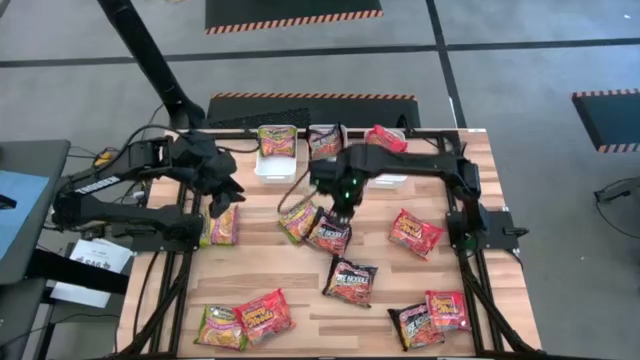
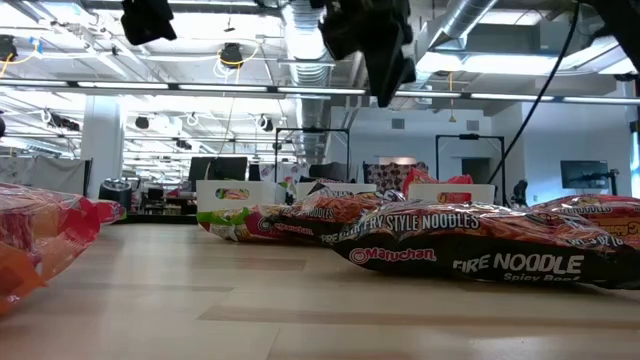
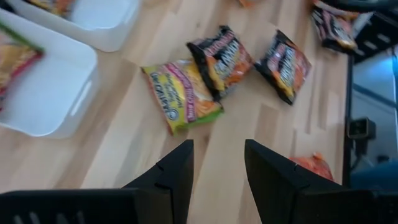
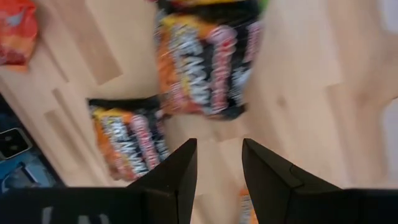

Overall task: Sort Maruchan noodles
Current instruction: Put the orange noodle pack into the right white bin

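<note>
Maruchan noodles (image 1: 350,279) lie scattered flat over the wooden table (image 1: 300,275); three white bins (image 1: 277,162) sit at the far edge, each with a packet inside. We see a green-yellow packet (image 1: 296,220) and a dark packet (image 1: 329,233) overlapping mid-table, partly hidden under the right gripper (image 1: 341,208), so we cannot make out their edges in the high view. The dark packet's long axis runs roughly left-to-right with a slight tilt. Another dark packet sits just nearer, tilted. A red packet (image 1: 415,233) lies to the right, long axis diagonal. Pairs lie at the near-left and near-right corners; the near-right pair overlaps.

In the low view the near packets block part of the table, and a packet is cut off at the left edge.

Right gripper hangs over the mid-table pair, fingers (image 4: 180,168) part-open, holding nothing, not touching. Left gripper (image 1: 222,198) hovers above a green-yellow packet (image 1: 222,226) at the left, which it partly hides; fingers (image 3: 177,174) part-open, empty.
</note>
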Available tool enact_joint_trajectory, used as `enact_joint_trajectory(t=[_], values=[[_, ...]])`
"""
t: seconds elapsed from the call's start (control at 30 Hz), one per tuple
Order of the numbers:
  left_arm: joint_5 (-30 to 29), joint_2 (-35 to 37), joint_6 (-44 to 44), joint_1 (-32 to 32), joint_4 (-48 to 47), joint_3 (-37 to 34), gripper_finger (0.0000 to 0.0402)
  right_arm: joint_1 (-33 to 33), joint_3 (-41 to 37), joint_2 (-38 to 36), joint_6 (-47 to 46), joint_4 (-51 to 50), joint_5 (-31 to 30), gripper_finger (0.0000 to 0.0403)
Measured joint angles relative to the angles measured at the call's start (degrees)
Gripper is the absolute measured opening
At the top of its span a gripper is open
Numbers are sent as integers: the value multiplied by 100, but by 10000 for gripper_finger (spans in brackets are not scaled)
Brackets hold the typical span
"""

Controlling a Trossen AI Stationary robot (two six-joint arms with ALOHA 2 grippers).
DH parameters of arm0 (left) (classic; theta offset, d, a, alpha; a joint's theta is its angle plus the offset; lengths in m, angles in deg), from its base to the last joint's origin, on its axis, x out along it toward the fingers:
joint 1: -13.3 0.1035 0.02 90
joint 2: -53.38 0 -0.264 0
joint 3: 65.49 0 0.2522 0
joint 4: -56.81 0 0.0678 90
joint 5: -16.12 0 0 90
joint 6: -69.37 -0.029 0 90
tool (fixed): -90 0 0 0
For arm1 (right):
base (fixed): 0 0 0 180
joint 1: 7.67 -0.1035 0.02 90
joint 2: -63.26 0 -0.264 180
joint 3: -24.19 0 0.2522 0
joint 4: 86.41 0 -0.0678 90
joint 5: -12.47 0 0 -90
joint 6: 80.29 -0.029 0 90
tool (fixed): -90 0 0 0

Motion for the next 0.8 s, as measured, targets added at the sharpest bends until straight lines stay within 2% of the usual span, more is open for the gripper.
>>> enact_joint_trajectory(t=[0.33, 0.67, 0.8], values=[[-3, 0, 28, -940, -37, 0, 128, -1233, -2, 0, -1254, 0, -20, 152], [14, 0, 1032, -1886, -179, 0, 128, -2063, -4, 0, -2398, 0, -38, 152], [359, -13, 1467, -2098, -371, 0, 128, -2274, -4, 0, -2752, 2, -73, 152]])
